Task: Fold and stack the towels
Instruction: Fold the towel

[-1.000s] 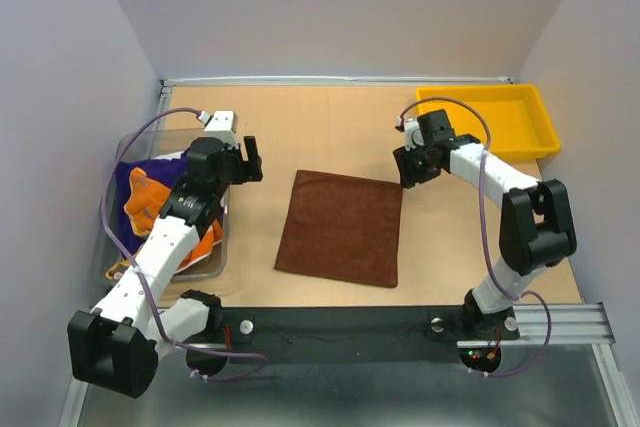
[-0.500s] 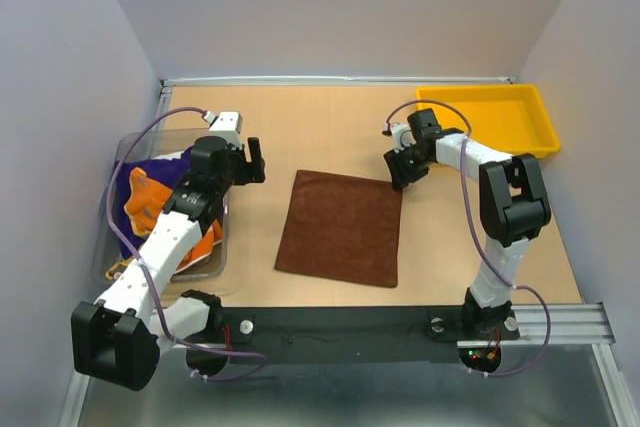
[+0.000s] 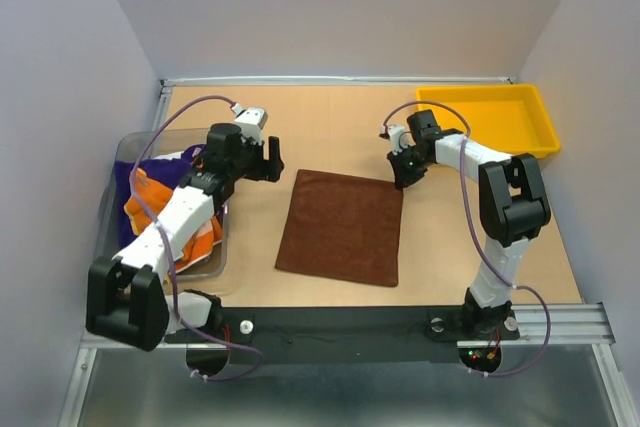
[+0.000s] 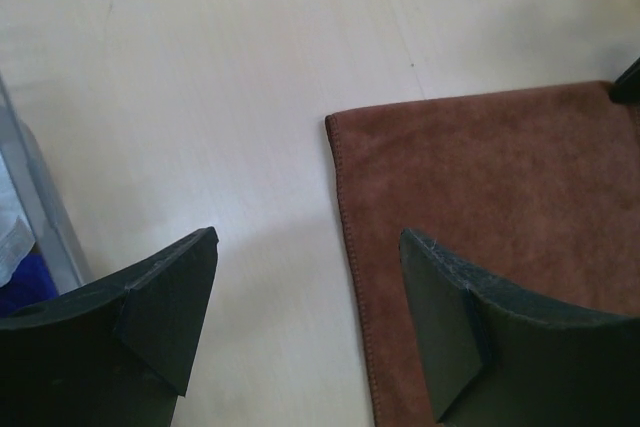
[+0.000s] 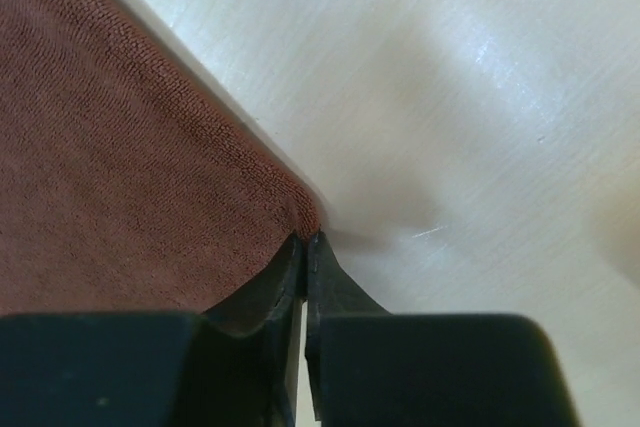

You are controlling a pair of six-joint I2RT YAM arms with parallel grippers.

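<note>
Lying flat on the table [image 3: 320, 112]: the brown towel [image 3: 342, 227].
The right gripper [image 5: 306, 247] pinches its far right corner, fingers together. The left gripper [image 4: 305, 297] hangs open over its far left corner. More towels [image 3: 150, 202] fill the clear bin [image 3: 128, 143].

My overhead view sits above and behind the arm bases, looking down over the whole table [image 3: 330, 117] toward its far edge. My left wrist view looks down, close, on the brown towel [image 4: 500, 217]'s far-left corner; my right wrist view, closer still, on its far-right corner; all three share that towel.
</note>
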